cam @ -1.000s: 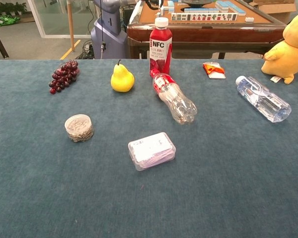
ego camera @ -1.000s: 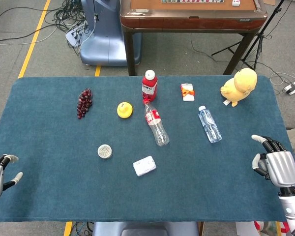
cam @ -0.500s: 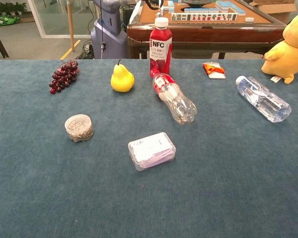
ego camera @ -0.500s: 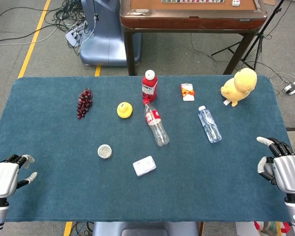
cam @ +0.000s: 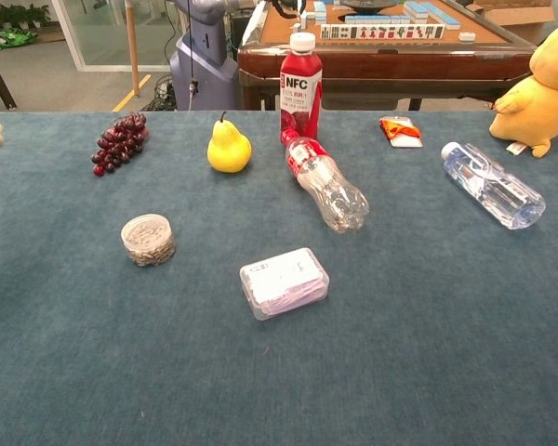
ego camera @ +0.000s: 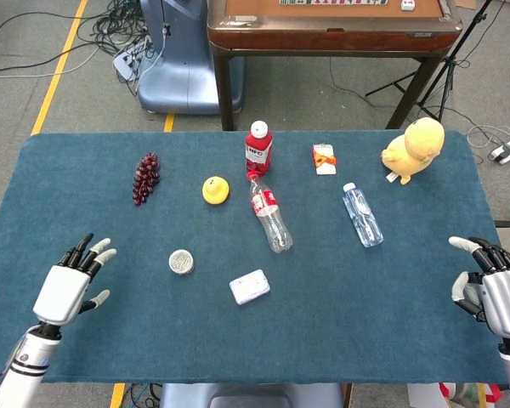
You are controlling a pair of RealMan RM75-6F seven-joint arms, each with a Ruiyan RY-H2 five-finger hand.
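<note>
Left robot hand [ego camera: 65, 286]: empty, fingers spread, over the blue-carpeted table [ego camera: 110, 340] near its left edge. Nearest item: small round clear plastic jar [ego camera: 181, 262], just to its right, apart from it. Right robot hand [ego camera: 500, 291]: empty, fingers parted, at the table's right edge, well apart from the clear plastic water bottle [ego camera: 362, 215] lying on its side. White flat rectangular plastic box [ego camera: 250, 286]: near table centre, between the hands.
</note>
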